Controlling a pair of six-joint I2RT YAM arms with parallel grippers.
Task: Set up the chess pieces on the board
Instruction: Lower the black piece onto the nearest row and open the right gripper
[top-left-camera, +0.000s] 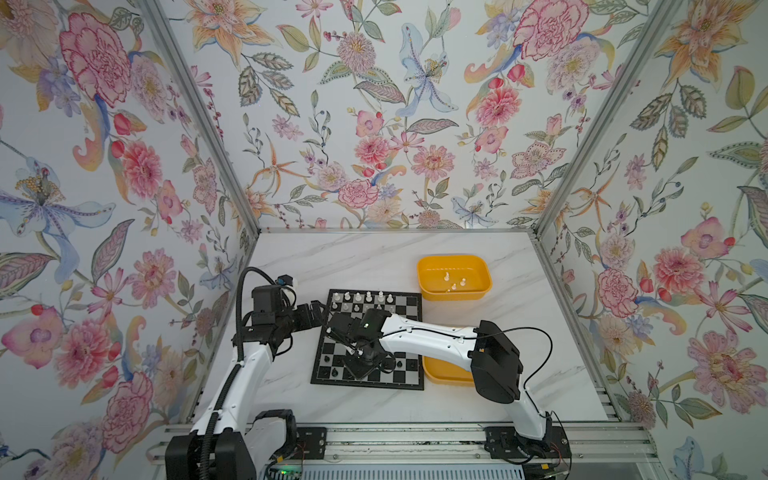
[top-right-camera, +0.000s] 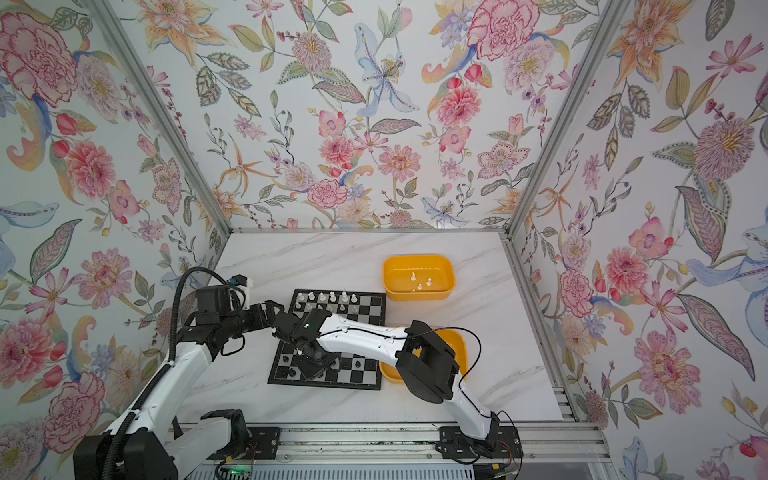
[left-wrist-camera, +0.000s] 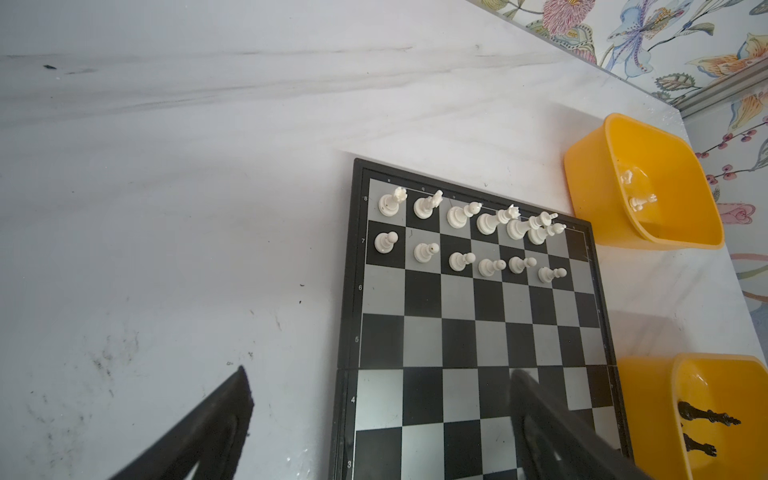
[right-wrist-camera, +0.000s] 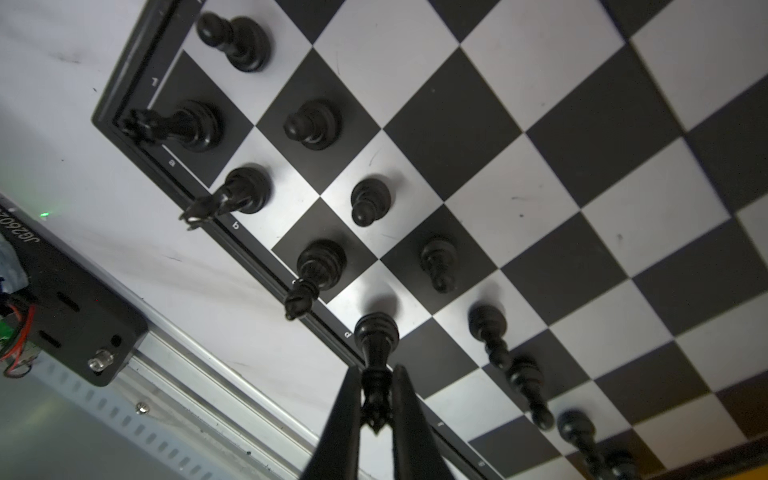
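While the right gripper (right-wrist-camera: 376, 374) clamps a black piece (right-wrist-camera: 376, 332) by its top, the left gripper (left-wrist-camera: 379, 372) hangs wide apart and empty.
Board (top-left-camera: 407, 307) lies mid-table (top-left-camera: 332, 257). Held black piece is over the board's 6 o'clock edge row, fourth square in from the 7 o'clock corner, next to three other black pieces (right-wrist-camera: 249, 191) on that row. Cannot tell whether its base touches the square or is just off it. Black pawns (right-wrist-camera: 311, 124) stand one row in. White pieces (left-wrist-camera: 478, 224) stand in two rows along the 12 o'clock edge, six and six. Left gripper sits at the board's 10 o'clock edge. Far yellow tub (top-left-camera: 428, 266), at 1 o'clock of the board, holds a few white pieces. Near yellow tub (top-left-camera: 444, 372), at 4 o'clock and just beside the board, holds two black ones.
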